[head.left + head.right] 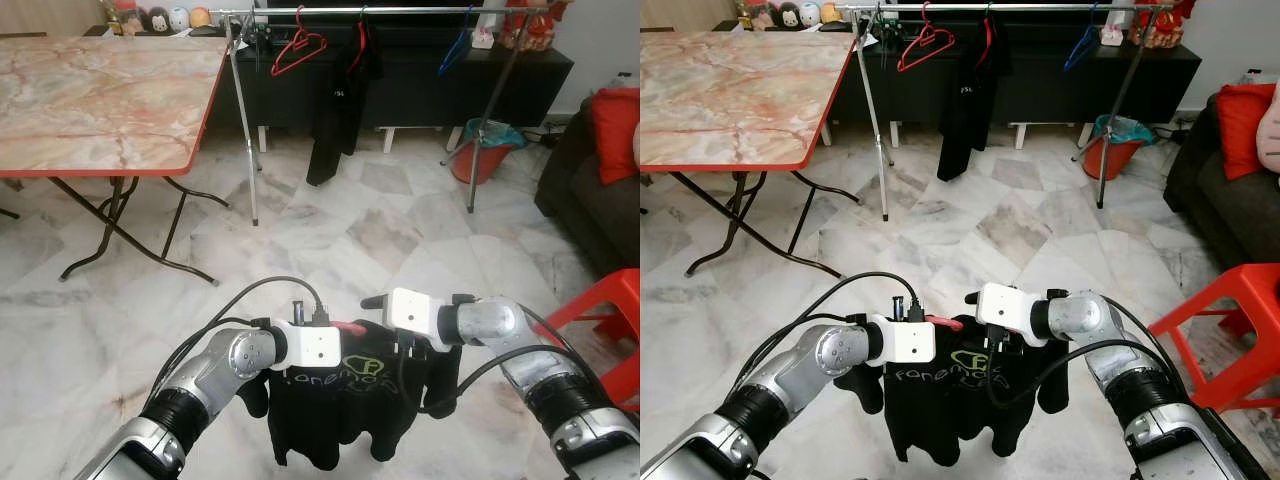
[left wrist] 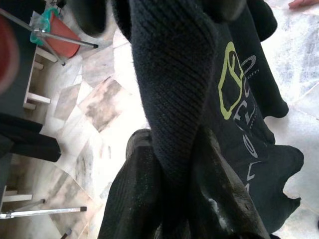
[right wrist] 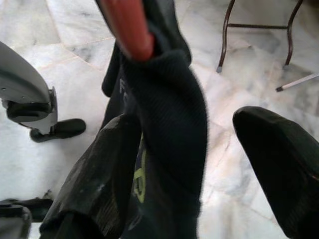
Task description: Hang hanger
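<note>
Item: red hanger (image 1: pixel 345 327) carrying a black T-shirt (image 1: pixel 345 405) — we hold it low in the centre of the head views, between both arms. Only a short red stretch of the hanger shows between the wrists; its long axis runs left to right across the frame, roughly level. The shirt hangs below it in folds, with a yellow-green logo and pale lettering on the chest.

Left gripper (image 2: pixel 172 169): in its wrist view we see both dark fingers pressed against a fold of ribbed black cloth, so we judge it closed on the shirt at the hanger's left shoulder.

Right gripper (image 3: pixel 199 164): one finger (image 3: pixel 99 174) lies against the cloth just below the red hanger end (image 3: pixel 129 27); the other stands apart with bare floor between — the jaws are partly open around the shirt, and we cannot tell whether they grip it.

Destination: clothes rail (image 1: pixel 380 10), a silver bar along the top edge of the frame, well apart from the hanger and straight ahead across the marble floor (image 1: pixel 330 240). It runs left to right, nearly parallel to the hanger. On it hang a bare red hanger (image 1: pixel 298 48), a dark garment (image 1: pixel 340 100) and a blue hanger (image 1: pixel 458 48).

Neither arm is clearly nearer the rail; we judge the carry comes first, then the lift.
</note>
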Tool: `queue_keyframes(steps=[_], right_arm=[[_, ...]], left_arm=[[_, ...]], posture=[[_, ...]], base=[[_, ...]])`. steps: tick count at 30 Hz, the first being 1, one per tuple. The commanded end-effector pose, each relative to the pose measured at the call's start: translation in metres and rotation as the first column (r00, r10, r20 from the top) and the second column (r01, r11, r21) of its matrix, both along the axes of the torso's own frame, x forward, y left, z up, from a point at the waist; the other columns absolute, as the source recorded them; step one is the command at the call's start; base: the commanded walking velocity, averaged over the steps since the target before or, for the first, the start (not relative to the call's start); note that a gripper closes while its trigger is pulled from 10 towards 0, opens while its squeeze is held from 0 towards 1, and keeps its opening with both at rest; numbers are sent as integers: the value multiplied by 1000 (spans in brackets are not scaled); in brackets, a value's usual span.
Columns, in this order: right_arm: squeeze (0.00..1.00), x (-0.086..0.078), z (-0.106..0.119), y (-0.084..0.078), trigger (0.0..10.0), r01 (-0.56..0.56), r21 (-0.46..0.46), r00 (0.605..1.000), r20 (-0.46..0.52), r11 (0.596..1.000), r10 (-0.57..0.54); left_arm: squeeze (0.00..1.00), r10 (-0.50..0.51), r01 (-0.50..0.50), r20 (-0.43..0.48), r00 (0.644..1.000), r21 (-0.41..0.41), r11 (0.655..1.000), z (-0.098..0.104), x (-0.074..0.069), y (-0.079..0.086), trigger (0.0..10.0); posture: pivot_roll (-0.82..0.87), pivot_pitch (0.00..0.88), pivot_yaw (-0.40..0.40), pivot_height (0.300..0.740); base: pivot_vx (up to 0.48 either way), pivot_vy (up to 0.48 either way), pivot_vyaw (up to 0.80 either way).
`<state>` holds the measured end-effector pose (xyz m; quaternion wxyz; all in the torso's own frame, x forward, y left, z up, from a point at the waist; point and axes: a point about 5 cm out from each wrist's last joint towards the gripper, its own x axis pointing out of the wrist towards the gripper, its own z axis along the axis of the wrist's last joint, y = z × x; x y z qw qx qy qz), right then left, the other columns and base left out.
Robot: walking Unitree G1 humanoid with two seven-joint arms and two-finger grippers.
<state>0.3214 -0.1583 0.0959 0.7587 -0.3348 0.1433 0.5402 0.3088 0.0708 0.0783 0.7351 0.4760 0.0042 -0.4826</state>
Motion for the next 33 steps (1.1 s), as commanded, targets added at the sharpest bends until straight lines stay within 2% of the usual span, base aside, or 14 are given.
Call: queue_keyframes(steps=[1,3,4,5,16,28,31,33], right_arm=[[0,1,-4,-1,10000,18,-1,1000,-17,1000,-18],[0,2,-4,-1,9647,23,0,1000,-15,1000,-23],[0,2,-3,-1,3529,27,4,1000,-12,1000,-27],[0,3,-2,-1,0,32,11,999,-6,999,-32],[0,7,1,-3,0,46,18,999,18,999,-46],[0,11,8,1,0,35,30,997,61,999,-37],[0,11,11,3,0,25,30,996,80,999,-27],[0,13,16,5,0,14,25,994,107,1000,-17]], left_arm=[[0,-19,20,22,1000,-30,999,8,0,-5,10000],[0,-19,19,23,1000,-30,999,8,0,-4,10000],[0,-18,19,24,1000,-30,999,8,0,-4,10000],[0,-18,18,26,1000,-25,1000,8,0,-3,10000],[0,-16,17,30,999,-16,1000,8,0,-2,10000],[0,-16,16,-1,1000,57,998,-6,-4,4,10000],[0,83,-81,-15,996,106,991,-12,2,13,10000],[0,176,-170,-27,984,150,974,-16,8,24,10000]], posture=[[26,57,-34,740],[26,57,-34,740],[30,57,-34,740],[30,57,-34,740],[28,60,-34,740],[28,59,-33,740],[28,59,-33,740],[25,60,-33,740]], base=[[0,0,0],[0,0,0],[0,0,0],[0,0,0],[0,0,0],[0,0,0],[0,0,0],[0,0,0]])
